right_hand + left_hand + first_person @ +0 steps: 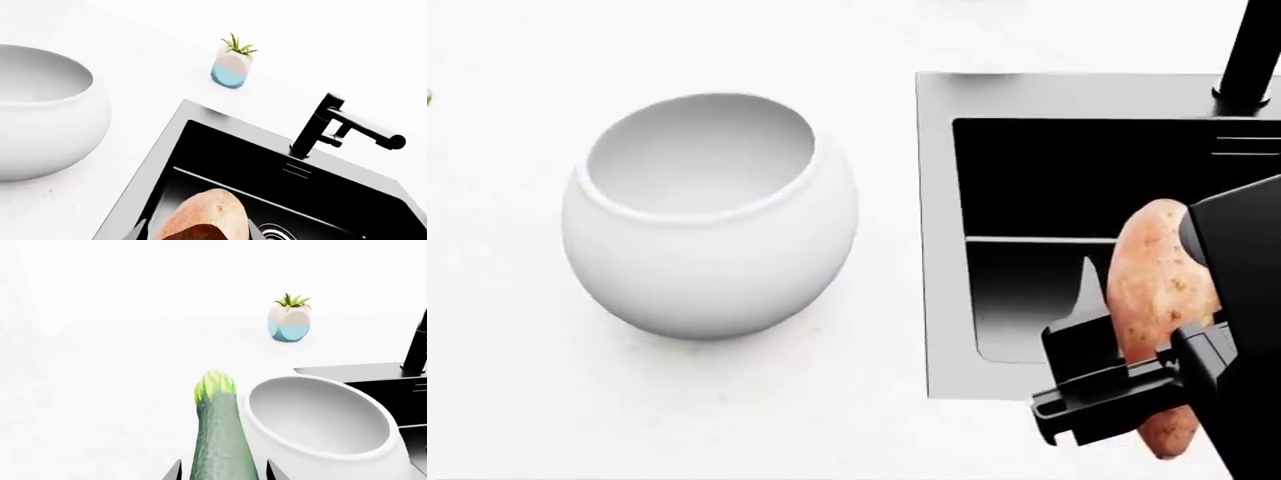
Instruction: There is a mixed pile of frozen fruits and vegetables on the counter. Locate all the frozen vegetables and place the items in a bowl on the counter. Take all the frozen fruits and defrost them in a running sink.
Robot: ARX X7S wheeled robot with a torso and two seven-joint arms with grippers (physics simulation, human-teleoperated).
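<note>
My left gripper [223, 469] is shut on a long green cucumber [217, 430]. It sticks out from between the fingers, with its pale green tip beside the rim of the white bowl [320, 420]. That arm is outside the head view. The bowl [707, 210] stands empty on the white counter, left of the black sink [1068, 170]. My right gripper [1128, 340] is shut on a tan potato [1154, 300] and holds it above the sink's near edge. In the right wrist view the potato [200, 215] fills the gap between the fingers, over the sink basin [267, 170].
A black faucet [320, 125] rises at the sink's far side. No water shows at its spout. A small potted plant [289, 320] in a white and blue pot stands on the counter behind the bowl. A drain grate [273, 232] lies in the basin.
</note>
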